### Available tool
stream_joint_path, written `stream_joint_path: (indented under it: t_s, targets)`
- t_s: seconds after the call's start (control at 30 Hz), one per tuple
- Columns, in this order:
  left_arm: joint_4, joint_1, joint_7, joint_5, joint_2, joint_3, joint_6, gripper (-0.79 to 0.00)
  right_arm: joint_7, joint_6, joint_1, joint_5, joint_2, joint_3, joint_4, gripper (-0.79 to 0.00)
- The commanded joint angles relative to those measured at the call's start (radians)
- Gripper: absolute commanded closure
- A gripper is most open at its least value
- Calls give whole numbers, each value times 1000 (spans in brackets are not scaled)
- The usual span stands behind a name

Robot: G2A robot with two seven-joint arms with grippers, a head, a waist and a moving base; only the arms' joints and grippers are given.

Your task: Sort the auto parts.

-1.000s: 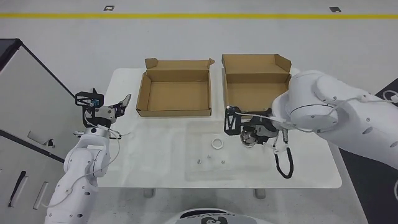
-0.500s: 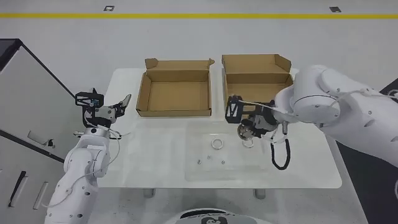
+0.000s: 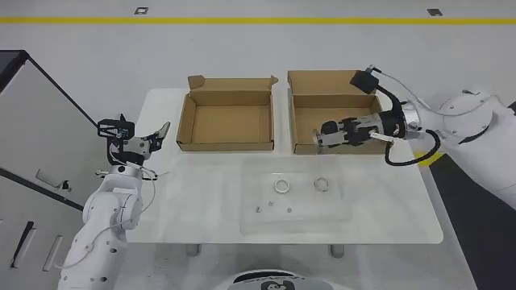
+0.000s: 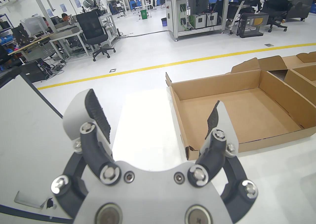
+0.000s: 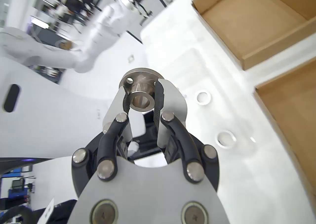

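My right gripper (image 3: 322,138) (image 5: 142,91) is shut on a metal flanged bushing (image 5: 138,86) and hangs over the front left part of the right cardboard box (image 3: 332,103) (image 5: 291,101). The left cardboard box (image 3: 224,125) (image 4: 246,109) (image 5: 246,17) lies beside it with nothing inside. Two white rings (image 3: 282,185) (image 3: 322,184) (image 5: 204,97) (image 5: 225,139) lie on a clear plastic sheet (image 3: 306,209) in front of the boxes, with a few tiny parts (image 3: 272,205) nearby. My left gripper (image 3: 153,135) (image 4: 154,111) is open at the table's left edge, holding nothing.
The white table (image 3: 201,201) has bare room left of the plastic sheet and along its front edge. Both boxes have raised flaps at the back. A grey panel (image 3: 40,121) stands off the table's left side.
My right arm has lifted the bushing from the plastic sheet and carried it back and right to the right box. The left arm has stayed still.
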Motion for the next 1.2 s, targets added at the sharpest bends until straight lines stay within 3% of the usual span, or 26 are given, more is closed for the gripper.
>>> stream_joint_path:
  t_s: [0.0,0.1,0.57,0.87,1.17]
  targets:
    - [0,0,0,0,0,0,0,-785,14,-52,-25,141,-6,4,-3,0]
    - [0,0,0,0,0,0,0,-785,50,-102,-40,305,-21,9,-20,0]
    - [0,0,0,0,0,0,0,-785,109,-43,-24,777,-123,115,-182,0]
    - [0,0,0,0,0,0,0,-785,165,13,-22,870,-190,192,-223,0]
    - [0,0,0,0,0,0,0,-785,165,13,-22,870,-190,192,-223,0]
